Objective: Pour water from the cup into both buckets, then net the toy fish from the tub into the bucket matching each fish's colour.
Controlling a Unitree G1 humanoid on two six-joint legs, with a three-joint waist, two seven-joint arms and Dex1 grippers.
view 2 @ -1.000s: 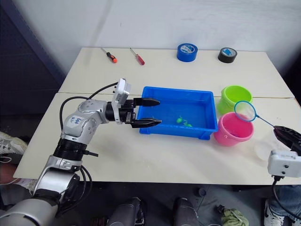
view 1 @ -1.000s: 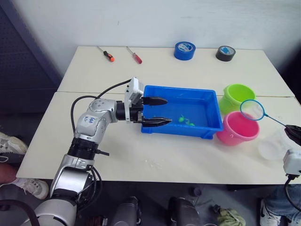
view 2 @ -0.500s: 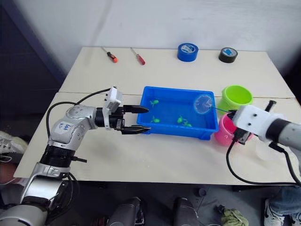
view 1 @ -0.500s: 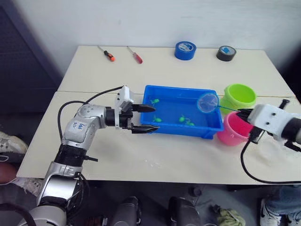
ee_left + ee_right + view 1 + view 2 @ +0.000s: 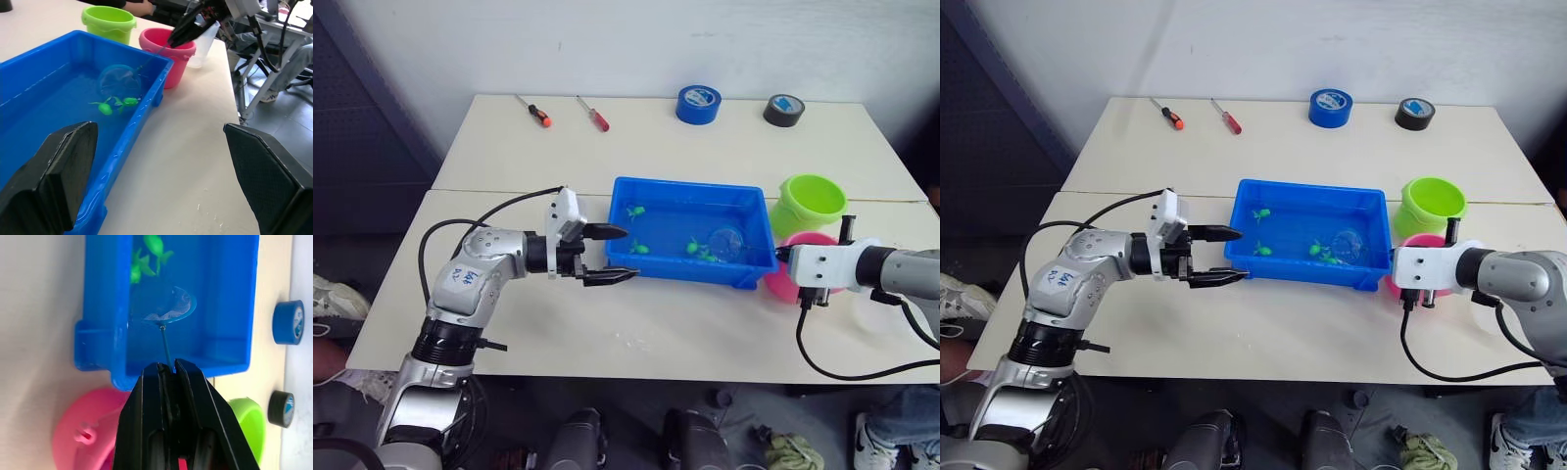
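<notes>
Netting fish from the tub, with only green ones left to see.

Nearest, at lower left of the head view, the left claw (image 5: 610,256) hovers spread wide and empty at the tub's left end; at lower right, the right claw (image 5: 168,369) pinches the net's thin blue stick, the blue-rimmed hoop of the net (image 5: 725,240) dipped in the water beside two green fish. The tub (image 5: 691,273) is glossy, shallow, rectangular blue plastic at centre frame, holding about four tiny green fish (image 5: 636,247); no pink fish shows, so I judge that colour sorted, and the green remains. Right of it stand the smooth round pink bucket (image 5: 815,240) and, further back, the lime bucket (image 5: 811,199). The clear cup (image 5: 204,45) sits to the right of the pink one.
</notes>
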